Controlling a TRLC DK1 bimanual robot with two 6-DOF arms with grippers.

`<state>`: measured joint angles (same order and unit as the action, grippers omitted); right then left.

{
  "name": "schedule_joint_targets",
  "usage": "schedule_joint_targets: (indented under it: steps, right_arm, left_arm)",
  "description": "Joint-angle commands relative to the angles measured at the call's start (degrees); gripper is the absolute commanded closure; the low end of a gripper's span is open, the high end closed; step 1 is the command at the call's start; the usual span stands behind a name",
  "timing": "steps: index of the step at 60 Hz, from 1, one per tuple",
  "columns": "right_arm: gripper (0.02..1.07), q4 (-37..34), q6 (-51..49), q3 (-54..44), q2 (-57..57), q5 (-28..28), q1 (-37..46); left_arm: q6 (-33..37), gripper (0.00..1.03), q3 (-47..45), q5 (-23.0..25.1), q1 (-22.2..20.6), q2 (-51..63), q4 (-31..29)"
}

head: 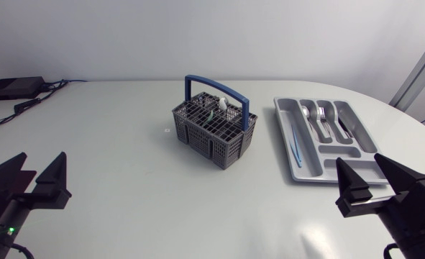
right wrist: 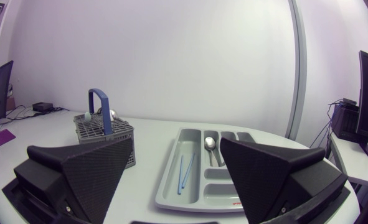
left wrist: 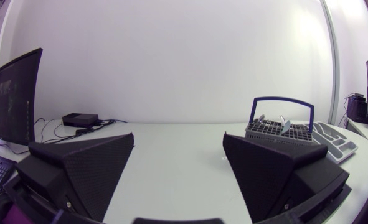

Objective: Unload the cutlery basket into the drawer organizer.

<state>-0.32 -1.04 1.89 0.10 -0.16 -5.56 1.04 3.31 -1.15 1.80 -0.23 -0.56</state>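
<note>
Left gripper [head: 41, 158] and right gripper [head: 358, 162] sit spread and empty, cutlery basket [head: 213, 129] well ahead, drawer organizer [head: 284, 137] part-filled; the next move likely calls for reaching into the basket.

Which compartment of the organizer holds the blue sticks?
The organizer's long compartment nearest the basket; it alone holds blue sticks, its neighbours silver cutlery.
</note>
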Motion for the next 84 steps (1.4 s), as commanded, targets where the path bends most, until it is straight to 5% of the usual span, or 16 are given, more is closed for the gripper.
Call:
schedule_joint_targets:
  steps: [1, 20, 42, 60, 84]
  right_arm:
    - [0.06, -0.65, 1.48, 3.21, -0.10, 0.16, -0.33]
    - [0.06, -0.21, 1.65, 11.38, 9.04, 0.16, -0.41]
    - [0.07, -0.74, 1.48, 23.25, 28.47, 0.95, -0.77]
    - [0.07, -8.03, -0.98, 32.65, 41.56, 6.23, -8.15]
    - [0.22, -20.16, -16.19, 49.44, 66.79, 5.09, -10.52]
  left_arm:
    - [-1.21, 0.04, 4.34, 0.27, -0.22, -0.30, -0.41]
    - [-1.83, 0.04, 14.18, 0.27, -0.92, 10.95, 0.03]
    - [-1.83, 0.05, 29.30, 0.18, -5.41, 40.92, -3.05]
    - [0.98, 0.07, 41.51, -0.35, -10.42, 56.30, -12.80]
    - [19.70, 0.09, 58.65, 0.88, -17.36, 79.51, -27.39]
